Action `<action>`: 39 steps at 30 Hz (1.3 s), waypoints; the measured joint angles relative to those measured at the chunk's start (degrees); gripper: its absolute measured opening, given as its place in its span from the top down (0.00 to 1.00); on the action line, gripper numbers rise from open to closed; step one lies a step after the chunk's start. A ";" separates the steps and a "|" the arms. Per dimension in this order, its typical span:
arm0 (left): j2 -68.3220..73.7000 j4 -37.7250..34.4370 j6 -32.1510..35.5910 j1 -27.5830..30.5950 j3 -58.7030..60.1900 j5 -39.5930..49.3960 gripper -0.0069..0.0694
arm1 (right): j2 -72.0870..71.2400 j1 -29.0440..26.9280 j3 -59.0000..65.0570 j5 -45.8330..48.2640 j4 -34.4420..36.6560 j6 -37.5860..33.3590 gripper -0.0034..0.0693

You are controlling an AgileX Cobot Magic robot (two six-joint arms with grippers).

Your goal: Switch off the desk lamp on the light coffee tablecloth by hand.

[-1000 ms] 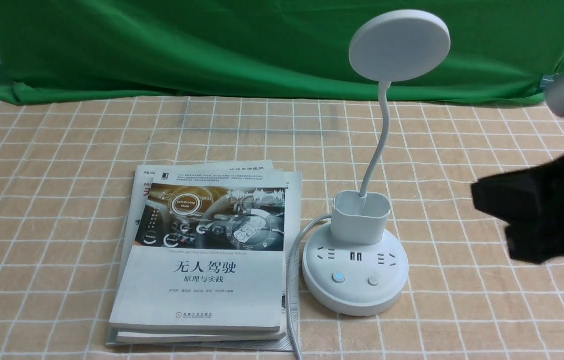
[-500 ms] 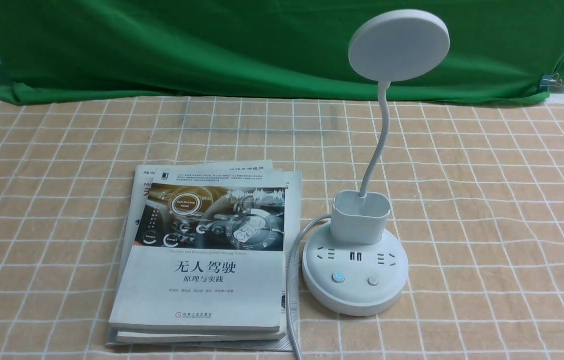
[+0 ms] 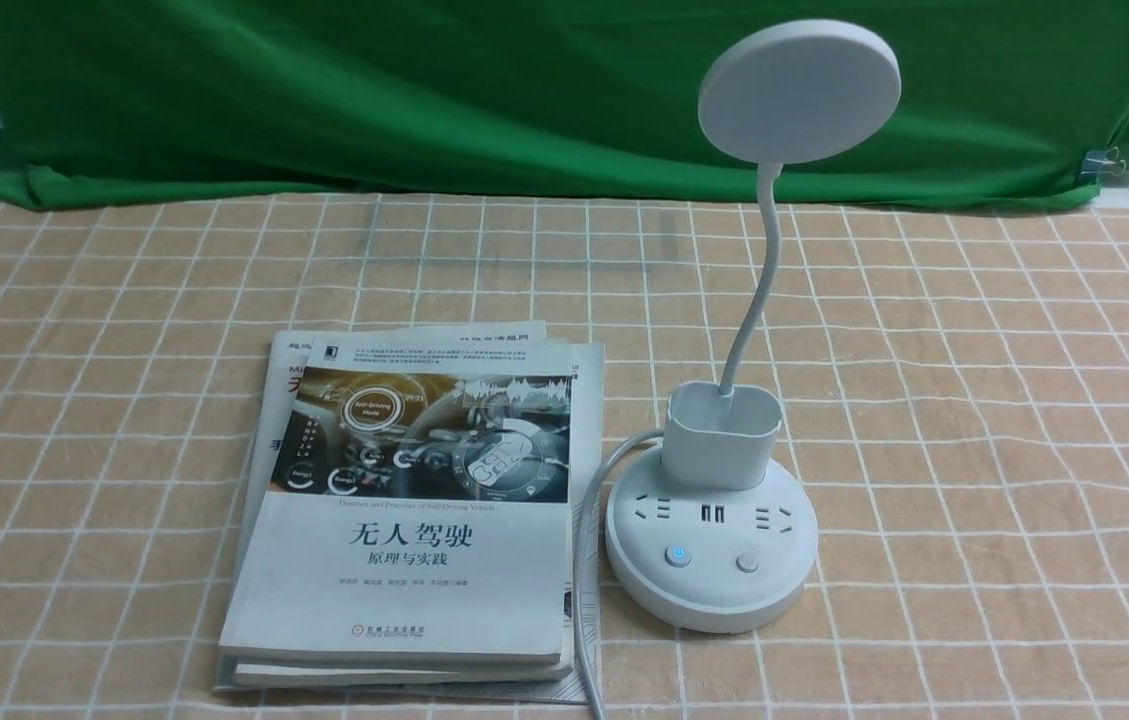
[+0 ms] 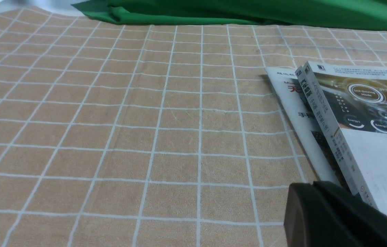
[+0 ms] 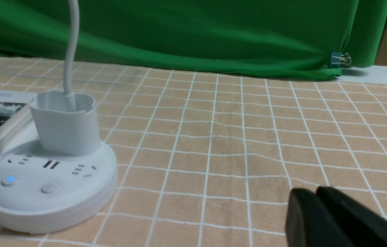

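The white desk lamp [image 3: 712, 560] stands on the light coffee tablecloth [image 3: 1004, 420], right of centre, its disc head [image 3: 799, 90] high at the back. The left button [image 3: 677, 555] on its round base glows blue; the right button [image 3: 747, 563] is plain. The lamp's base also shows in the right wrist view [image 5: 49, 185]. My right gripper [image 5: 315, 195] is shut and empty, low over the cloth, well to the right of the lamp and out of the front view. My left gripper [image 4: 311, 188] is shut and empty beside the books' near left corner.
A stack of books [image 3: 414, 500] lies just left of the lamp, with the lamp's white cable [image 3: 584, 560] running between them. A green cloth [image 3: 424, 100] hangs along the back, held by a clip [image 3: 1109, 160] at the right.
The right arm, which stood at the right edge of the front view one second ago, has drawn back out of that view. The lamp and books have not moved.
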 joint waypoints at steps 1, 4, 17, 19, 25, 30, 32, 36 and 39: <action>0.00 0.00 0.00 0.00 0.00 0.00 0.90 | 0.00 0.00 0.00 0.00 0.00 0.00 0.89; 0.00 0.00 0.00 0.00 0.00 0.00 0.90 | 0.00 0.00 0.00 0.00 0.00 0.00 0.88; 0.00 0.00 0.00 0.00 0.00 0.00 0.90 | 0.00 0.00 0.00 0.00 0.00 0.17 0.83; 0.00 0.00 0.00 0.00 0.00 0.00 0.90 | 0.00 0.00 0.00 0.00 0.00 0.17 0.82; 0.00 0.00 0.00 0.00 0.00 0.00 0.90 | 0.00 0.00 0.00 0.00 0.00 0.17 0.80; 0.00 0.00 0.00 0.00 0.00 0.00 0.90 | 0.00 0.00 0.00 0.00 0.00 0.22 0.78; 0.00 0.00 0.00 0.00 0.00 0.00 0.90 | 0.00 0.00 0.00 0.00 0.00 0.22 0.78; 0.00 0.00 0.00 0.00 0.00 0.00 0.90 | 0.00 0.00 0.00 0.00 0.00 0.22 0.76; 0.00 0.00 0.00 0.00 0.00 0.00 0.90 | 0.00 0.00 0.00 0.00 0.00 0.22 0.75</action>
